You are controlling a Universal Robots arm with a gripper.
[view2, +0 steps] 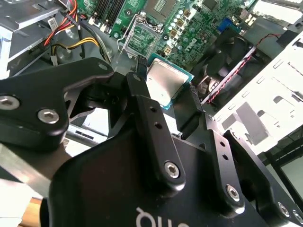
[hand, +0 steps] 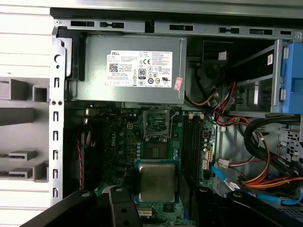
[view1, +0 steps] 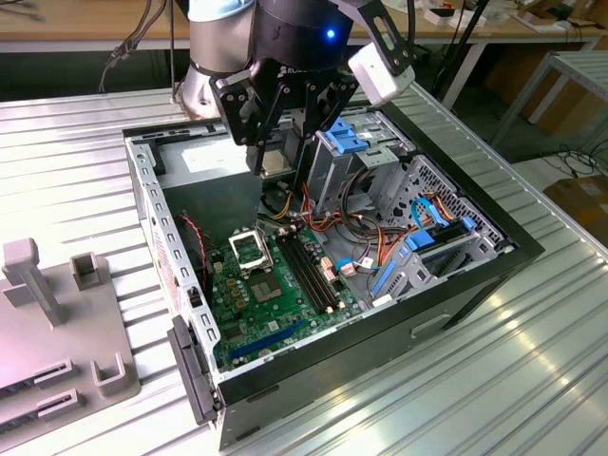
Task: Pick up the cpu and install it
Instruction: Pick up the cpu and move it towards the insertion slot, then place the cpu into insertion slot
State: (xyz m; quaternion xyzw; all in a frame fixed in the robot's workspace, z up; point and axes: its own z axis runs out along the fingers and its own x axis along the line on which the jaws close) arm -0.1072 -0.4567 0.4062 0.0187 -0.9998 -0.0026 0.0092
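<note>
The arm's black gripper [view1: 281,166] hangs in the upper middle of the exterior view, over the open computer case [view1: 142,195] that lies on its side on a slatted metal table [view1: 475,380]. It is clamped on the cpu [view2: 164,84]. In both wrist views, dark fingers [hand: 130,183] press against two opposite edges of the thin square chip, which shows its pale silvery face and is held off the board. In the first wrist view the cpu overlaps the green motherboard [hand: 120,142], near the dark square socket [hand: 156,151]. The silver frame [hand: 156,122] lies farther off, on that socket's other side, with nothing seated in it. The grey power supply [hand: 132,68] sits just past the silver frame. In the exterior view the socket is in the middle of the frame, below the gripper, with the memory slots [view1: 309,271] just to its right. A grey fixture [view1: 47,313] stands at the lower left.
</note>
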